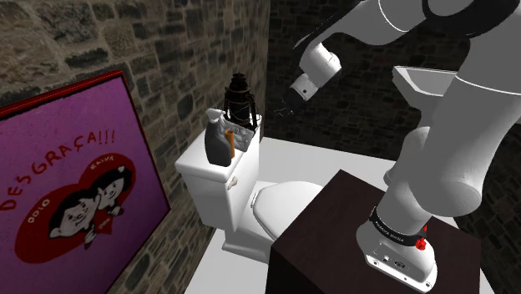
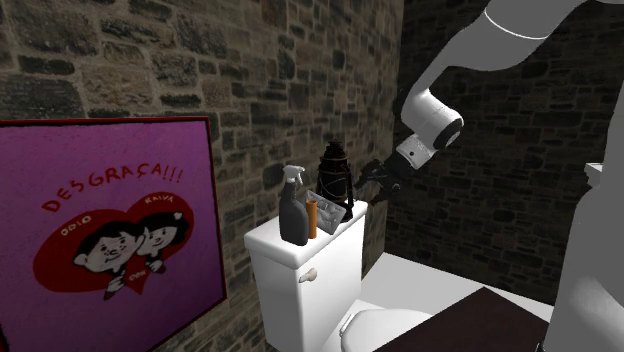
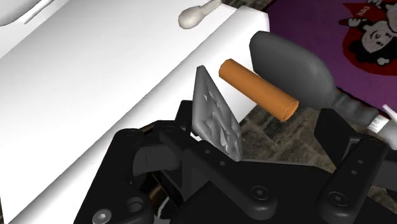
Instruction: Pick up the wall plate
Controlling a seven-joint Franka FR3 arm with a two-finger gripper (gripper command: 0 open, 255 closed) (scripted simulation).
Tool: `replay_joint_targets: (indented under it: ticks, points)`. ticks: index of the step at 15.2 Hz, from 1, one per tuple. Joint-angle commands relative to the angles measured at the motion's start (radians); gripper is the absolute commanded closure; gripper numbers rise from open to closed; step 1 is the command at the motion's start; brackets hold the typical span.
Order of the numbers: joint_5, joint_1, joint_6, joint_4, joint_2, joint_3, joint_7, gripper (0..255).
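Though the end effector (image 2: 378, 175) is close by, the wall plate (image 3: 216, 118) is not yet lifted.
The grey plate stands on edge, tilted, on top of the white toilet tank (image 2: 300, 262), between an orange cylinder (image 3: 257, 89) and a black lantern (image 2: 335, 170), with a dark spray bottle (image 2: 293, 215) beyond the cylinder. The end effector hangs just beside the lantern at the tank's end, towards the second exterior view's right, and the plate looks apart from it. I can tell from the wrist view that its fingers are spread, not pressed together. By my judgement, the final reach, the closing and the lift all remain.
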Motion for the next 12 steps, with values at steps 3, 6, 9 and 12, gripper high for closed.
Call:
replay_joint_targets:
  ticks: [3, 6, 9, 12]
  points:
    - [0.297, -0.039, -0.183, 0.13, 0.254, 0.012, -0.193, 0]
    - [0.453, -0.11, -0.311, 0.234, 0.417, 0.07, -0.269, 0]
    - [0.472, -0.123, -0.318, 0.242, 0.446, 0.083, -0.289, 0]
    - [0.494, -0.133, -0.324, 0.249, 0.483, 0.094, -0.316, 0]
